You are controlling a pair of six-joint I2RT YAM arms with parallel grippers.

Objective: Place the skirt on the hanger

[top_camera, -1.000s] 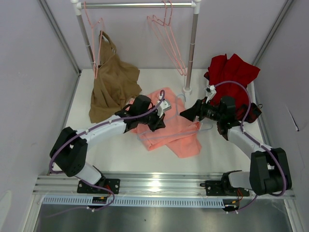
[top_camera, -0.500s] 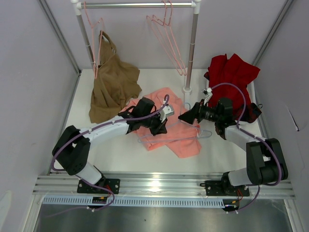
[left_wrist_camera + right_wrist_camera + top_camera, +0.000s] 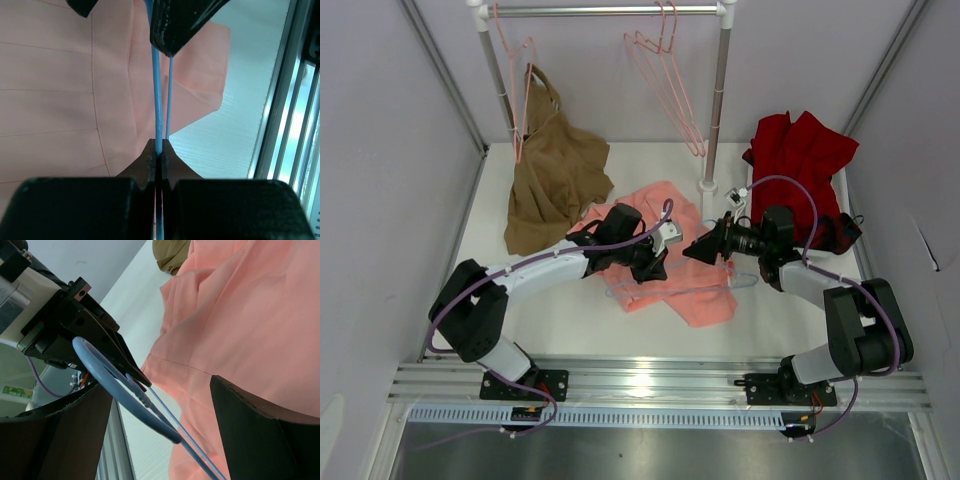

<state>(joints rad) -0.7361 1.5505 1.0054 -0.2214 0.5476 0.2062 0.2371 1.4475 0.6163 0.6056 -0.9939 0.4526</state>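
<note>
Top external: the skirt (image 3: 705,300) lies flat and rumpled on the table (image 3: 570,310), just on the near side of the rack post (image 3: 718,100) foot. The hanger (image 3: 740,283) lies across the skirt's near half, and its thin wire is hard to trace. The left gripper (image 3: 658,262) is over the skirt, near-left of the post. The right gripper (image 3: 692,250) faces it, jaws apart, near the post foot. The tan garment (image 3: 555,180) is far left of the post, hung on a pink hanger (image 3: 515,80). The dark red garment (image 3: 800,150) sits right of the post. A second pink hanger (image 3: 670,90) hangs empty just left of the post.

Left wrist: the left gripper (image 3: 160,150) is pressed together on the hanger (image 3: 157,100), pinching one blue wire. A second wire runs just beside it, outside the pinch. The skirt (image 3: 60,100) fills the background under both wires. Bare table (image 3: 235,125) and the aluminium rail (image 3: 295,125) are to the right. Dark right gripper fingers (image 3: 185,25) show at the top, one on each side of the wire.

Right wrist: the right gripper (image 3: 162,382) is spread wide. The hanger (image 3: 100,370) hook sits between its fingers, nearer the left one; cannot tell if it touches. The left gripper (image 3: 140,382) clamps the wire just below the hook. The skirt (image 3: 240,315) is behind, and a bit of tan garment (image 3: 170,252) shows at the top.
</note>
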